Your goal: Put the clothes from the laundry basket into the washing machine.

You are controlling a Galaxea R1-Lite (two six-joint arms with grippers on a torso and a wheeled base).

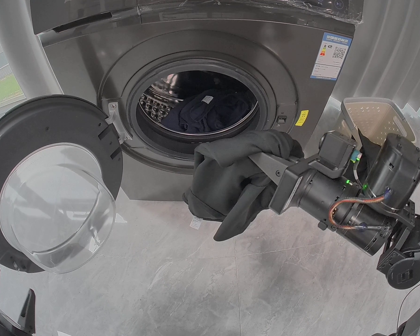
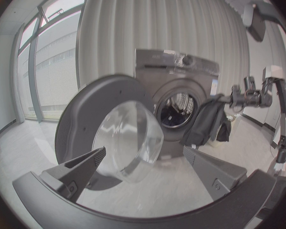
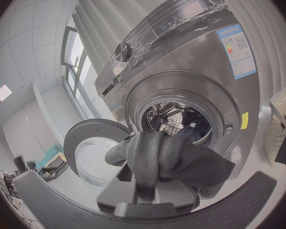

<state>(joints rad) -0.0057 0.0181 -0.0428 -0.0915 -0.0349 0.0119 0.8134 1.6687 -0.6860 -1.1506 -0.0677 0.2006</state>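
Head view: right gripper (image 1: 259,160) clenched on dark garment (image 1: 224,183), held just outside the washing machine (image 1: 247,38) opening, low at its rim. Hanging tail may snag the door seal (image 1: 172,141) or drop out; grip depth hard to tell.

Views share the grey metal washing machine (image 1: 210,38)
Our head looks down, near; our wrists face it, left farther.

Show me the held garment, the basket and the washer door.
garment (image 1: 224,173), head view, on the middle of the bunched fabric.
basket (image 1: 374,116), head view, on its pale perforated wall.
door (image 1: 37,122), head view, on the dark frame above its clear bowl.
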